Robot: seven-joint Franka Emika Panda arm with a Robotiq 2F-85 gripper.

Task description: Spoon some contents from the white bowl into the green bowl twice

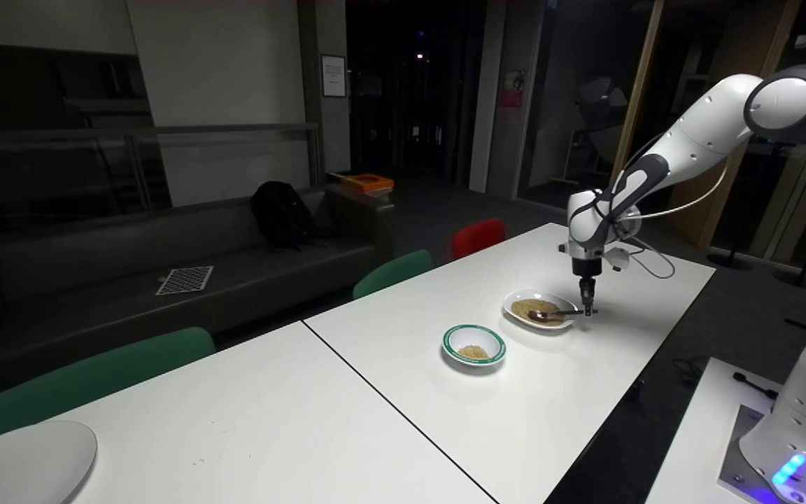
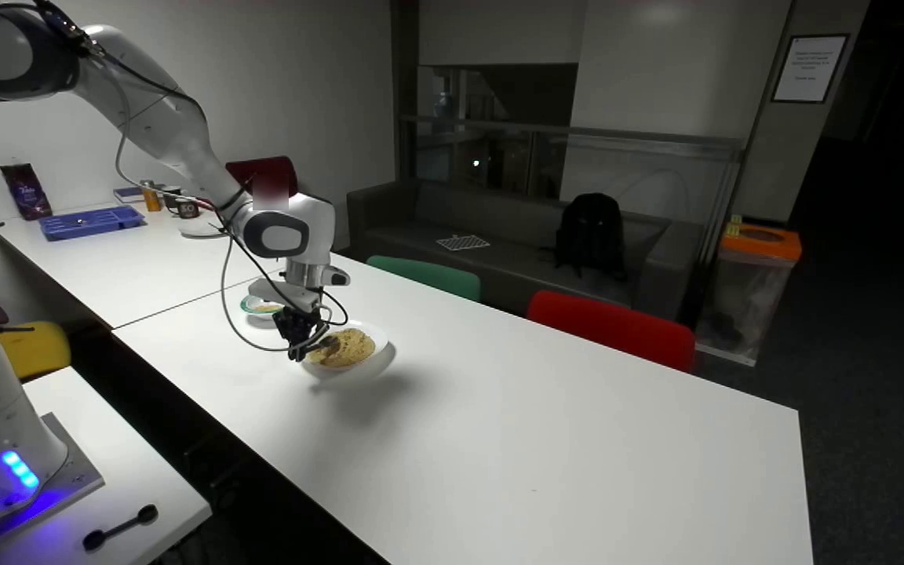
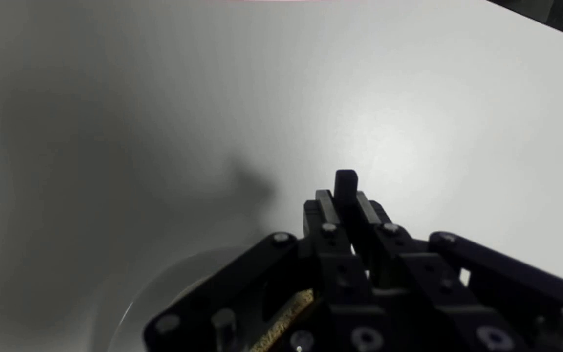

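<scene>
Tan grain [image 1: 525, 306] sits in the white bowl [image 1: 543, 294], centre-right in an exterior view, gripper [image 1: 588, 311] clamped on the spoon [image 1: 562, 313]. Probably scoop two imo; next, lift level toward the green-rimmed bowl [image 1: 469, 337].

Dim surroundings, pale glare on table [image 3: 394, 142] — soft shadows

In an exterior view, on tabletop [image 1: 550, 392]: got spoon [image 1: 544, 315] in contents [image 1: 526, 306] of 1st bowl [image 1: 539, 294], reaching out into tool [image 1: 588, 312] at 3 o'clk; 2nd bowl [image 1: 474, 337] w/ contents, approx 8 o'clk; plate [image 1: 25, 458] farther, b/w 8 & 9.
</scene>
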